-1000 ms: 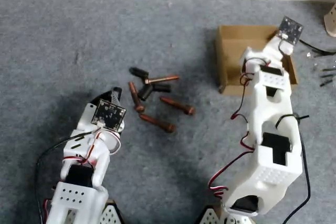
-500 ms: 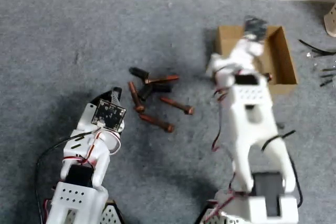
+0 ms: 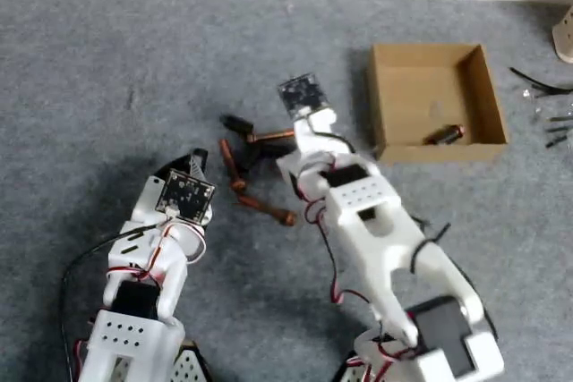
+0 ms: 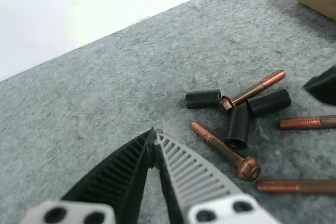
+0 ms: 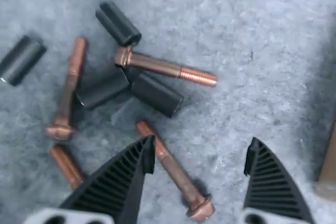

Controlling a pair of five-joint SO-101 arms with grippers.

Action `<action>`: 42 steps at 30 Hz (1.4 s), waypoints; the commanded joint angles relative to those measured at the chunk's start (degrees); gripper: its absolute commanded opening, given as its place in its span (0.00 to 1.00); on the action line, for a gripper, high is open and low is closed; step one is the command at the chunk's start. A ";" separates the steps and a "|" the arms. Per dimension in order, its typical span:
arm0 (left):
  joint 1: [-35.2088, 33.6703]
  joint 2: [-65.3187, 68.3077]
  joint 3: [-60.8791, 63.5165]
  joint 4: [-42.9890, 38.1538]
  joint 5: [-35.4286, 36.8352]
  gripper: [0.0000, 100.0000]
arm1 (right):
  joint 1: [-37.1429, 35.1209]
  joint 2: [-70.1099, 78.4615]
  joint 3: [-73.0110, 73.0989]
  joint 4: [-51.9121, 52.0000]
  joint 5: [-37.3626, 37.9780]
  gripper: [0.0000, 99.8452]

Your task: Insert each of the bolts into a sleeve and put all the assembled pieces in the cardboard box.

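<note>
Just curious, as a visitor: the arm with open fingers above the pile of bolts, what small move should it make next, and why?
Probably lower the right gripper and shut on the bolt lying between its open fingers. One assembled piece already sits in the cardboard box, but loose bolts and sleeves wait on the carpet.

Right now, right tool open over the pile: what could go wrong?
1. The bolt below the open right tool lies slantwise, one end right by a finger; closing could pinch it off-centre and let it swivel or roll away.
2. A sleeve and another bolt lie packed close by; a descending finger might scatter them.
3. The left tool sits shut near these parts, so the arms could clash.
</note>
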 commanded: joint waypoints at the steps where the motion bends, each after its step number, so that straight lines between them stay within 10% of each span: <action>1: -1.01 -0.75 -0.13 -0.26 -0.18 0.01 | -3.12 6.11 -6.64 -1.89 4.40 0.25; 42: -1.01 -0.75 -0.04 -0.26 -0.18 0.01 | -4.44 29.05 -19.47 -1.89 5.89 0.05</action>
